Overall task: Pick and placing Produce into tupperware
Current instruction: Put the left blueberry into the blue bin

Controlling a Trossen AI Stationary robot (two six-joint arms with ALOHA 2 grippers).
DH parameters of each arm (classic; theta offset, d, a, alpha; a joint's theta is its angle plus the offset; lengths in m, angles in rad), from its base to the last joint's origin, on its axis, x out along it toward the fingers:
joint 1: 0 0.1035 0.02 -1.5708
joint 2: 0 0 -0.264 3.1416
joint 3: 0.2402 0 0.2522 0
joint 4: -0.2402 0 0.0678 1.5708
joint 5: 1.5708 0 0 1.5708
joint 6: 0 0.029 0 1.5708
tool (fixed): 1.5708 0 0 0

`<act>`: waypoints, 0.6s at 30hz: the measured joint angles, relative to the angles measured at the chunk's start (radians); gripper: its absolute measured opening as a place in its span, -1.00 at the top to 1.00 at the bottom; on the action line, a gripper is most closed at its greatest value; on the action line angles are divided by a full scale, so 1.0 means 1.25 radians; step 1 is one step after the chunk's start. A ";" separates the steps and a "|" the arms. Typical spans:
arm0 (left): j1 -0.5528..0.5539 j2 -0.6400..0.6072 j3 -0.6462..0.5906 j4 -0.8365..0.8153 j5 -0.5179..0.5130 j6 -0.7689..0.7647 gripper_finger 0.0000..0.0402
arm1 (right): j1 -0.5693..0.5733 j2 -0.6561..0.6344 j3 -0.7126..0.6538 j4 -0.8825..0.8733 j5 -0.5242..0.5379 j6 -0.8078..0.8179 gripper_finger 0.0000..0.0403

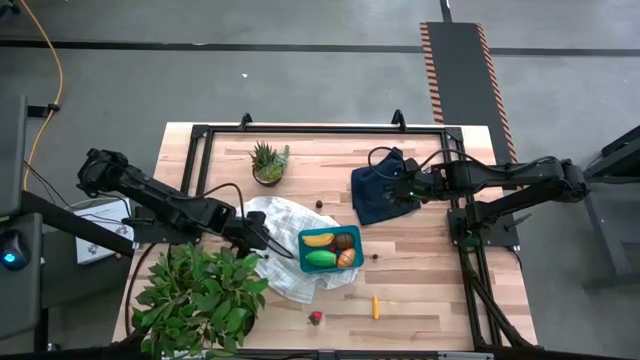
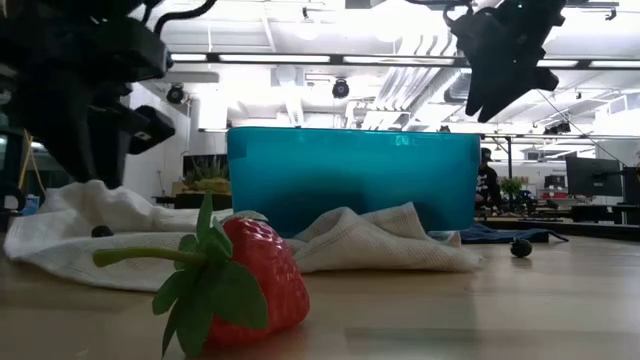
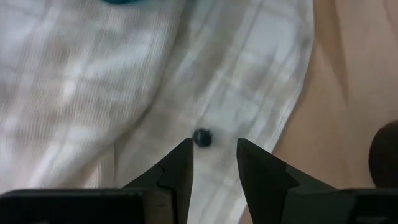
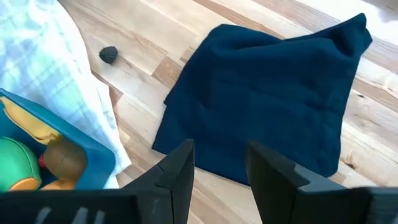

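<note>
A pale wooden table (image 1: 420, 290) seen from above, with a dark robot arm reaching in from each side. Near its middle sits the teal tupperware (image 1: 303, 238), open, resting on a crumpled white checked cloth (image 1: 285, 215).

The job looks roughly half done. Five pieces already lie inside the box: a yellow banana (image 1: 318, 239), a green fruit (image 1: 320, 258), a brown round one (image 1: 344, 241), an orange wedge (image 1: 346, 259) and a small red one. Still out on the table are a tiny carrot (image 1: 376, 306), a red strawberry (image 1: 316, 318) with green leaves near the front edge, and small dark berries, one (image 1: 319, 203) behind the cloth and another (image 1: 375, 256) just right of the box.

The left end effector (image 3: 214, 155) hovers low over the cloth, left of the box, its two fingers narrowly parted and empty, with a dark berry (image 3: 202, 138) just ahead of the tips (probably the next piece to be picked).

The right end effector (image 4: 221, 165) waits above a navy cloth (image 4: 267, 99) to the right of the box, fingers partly open, holding nothing.

A big leafy plant (image 1: 200, 295) and a small potted succulent (image 1: 267, 163) stand apart.
</note>
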 joint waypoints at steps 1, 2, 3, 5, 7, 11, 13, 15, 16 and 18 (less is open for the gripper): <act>0.000 0.003 0.000 0.008 0.000 0.007 0.45 | 0.000 0.001 0.000 -0.001 0.000 -0.001 0.34; 0.000 0.011 0.002 0.019 0.002 0.014 0.45 | 0.000 0.001 0.000 -0.005 0.000 -0.002 0.34; 0.000 0.016 0.002 0.020 0.003 0.017 0.45 | 0.000 0.001 0.000 -0.005 0.000 -0.003 0.34; 0.000 0.017 0.000 0.017 0.005 0.021 0.45 | 0.000 0.001 0.000 -0.006 0.000 -0.003 0.34; 0.000 0.027 0.001 0.023 0.006 0.028 0.45 | 0.000 0.001 0.000 -0.006 0.000 -0.003 0.34; 0.000 0.025 0.001 0.023 0.005 0.030 0.45 | 0.000 0.000 0.000 -0.009 0.000 -0.009 0.34; 0.000 0.025 0.000 0.024 0.005 0.032 0.45 | 0.000 0.001 0.000 -0.010 0.000 -0.009 0.34; 0.000 0.025 0.000 0.025 0.005 0.032 0.45 | 0.000 0.000 0.000 -0.011 0.000 -0.009 0.34; 0.000 0.025 0.000 0.026 0.005 0.032 0.45 | 0.000 0.001 0.000 -0.011 0.000 -0.009 0.34; 0.000 0.025 0.000 0.027 0.004 0.032 0.45 | 0.000 0.001 0.000 -0.011 0.000 -0.009 0.34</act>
